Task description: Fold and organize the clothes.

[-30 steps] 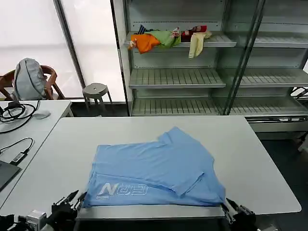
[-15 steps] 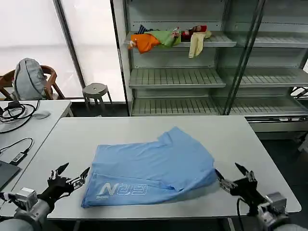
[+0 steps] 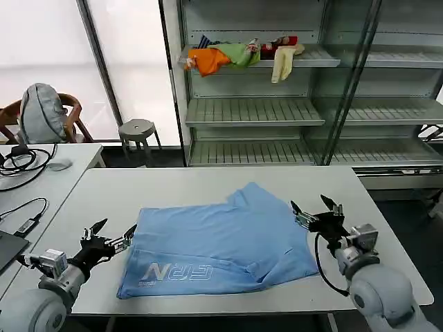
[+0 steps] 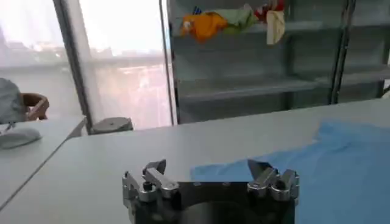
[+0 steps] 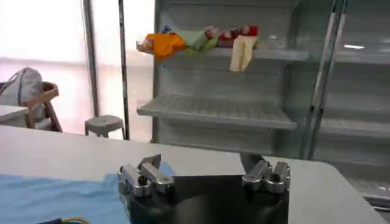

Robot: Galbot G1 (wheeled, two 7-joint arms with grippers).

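Both grippers sit spread wide, holding nothing. Left gripper [image 3: 109, 238] hovers just off the T-shirt's [image 3: 221, 249] left edge, near the counter's [image 3: 173, 183] front-left part, its two fingers [image 4: 155, 176] well apart in the left wrist view, with blue cloth beyond them. Right gripper [image 3: 315, 211] hangs over the shirt's right edge, toward the counter's right side, its fingers [image 5: 146, 173] likewise splayed in the right wrist view.

White block lettering [image 3: 176, 273] runs along the shirt's near hem at the front-left; it appears mirrored or upside down, something like "ERN" with tiny print beside it that I cannot make out.

That light blue shirt lies partly folded on the middle of the grey counter, closer to the front edge than the back. Its long axis runs left to right, roughly parallel to the front edge. One folded flap rises to a point toward the back edge, right of centre, and a crease crosses the right half diagonally.

Behind the counter, a heap of orange, green, red and cream garments [image 3: 239, 55] sits on the top shelf of a metal rack [image 3: 256, 111].
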